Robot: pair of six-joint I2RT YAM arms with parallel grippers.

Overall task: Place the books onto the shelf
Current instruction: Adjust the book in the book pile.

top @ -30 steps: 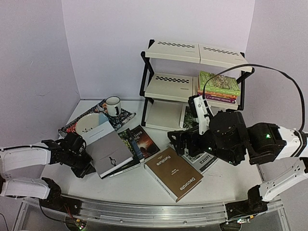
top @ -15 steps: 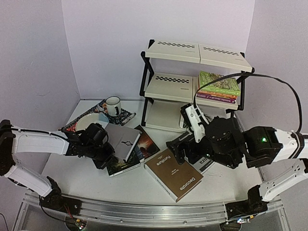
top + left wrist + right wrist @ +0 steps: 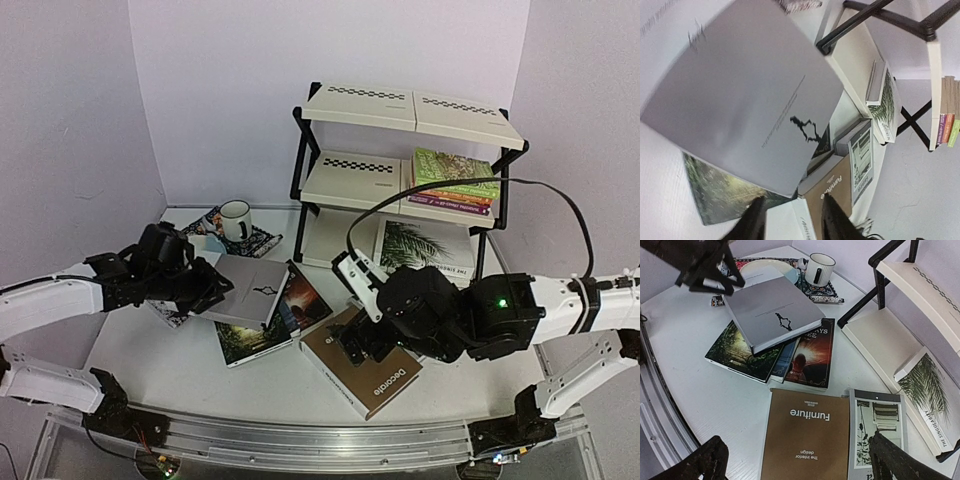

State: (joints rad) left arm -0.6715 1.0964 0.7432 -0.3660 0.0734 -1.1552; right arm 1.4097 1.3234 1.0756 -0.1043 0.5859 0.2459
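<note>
A grey book point(image 3: 248, 290) lies tilted on a pile of dark books point(image 3: 300, 297). My left gripper point(image 3: 215, 289) is at its left edge. In the left wrist view its jaws point(image 3: 792, 220) stand apart and the grey book point(image 3: 740, 95) lies just beyond the fingertips, not gripped. My right gripper point(image 3: 350, 345) hovers wide open over the brown "Furniture" book point(image 3: 807, 440), with nothing between its fingers point(image 3: 695, 465). A grey-white book point(image 3: 877, 430) lies beside the brown one. A palm-leaf book point(image 3: 425, 246) leans at the bottom tier of the shelf point(image 3: 350, 182). A stack of colourful books point(image 3: 455, 182) rests on its middle tier.
A white mug point(image 3: 236, 220) stands on a patterned placemat point(image 3: 258, 243) at the back left, beside a plate point(image 3: 771, 265). Purple walls close in at the back and on both sides. The right arm's black cable point(image 3: 545, 200) arcs in front of the shelf.
The left arm carried the grey book from the front left back and right onto the dark pile, and its jaws have parted. The right arm swung left and down over the brown book, uncovering the palm-leaf book.
</note>
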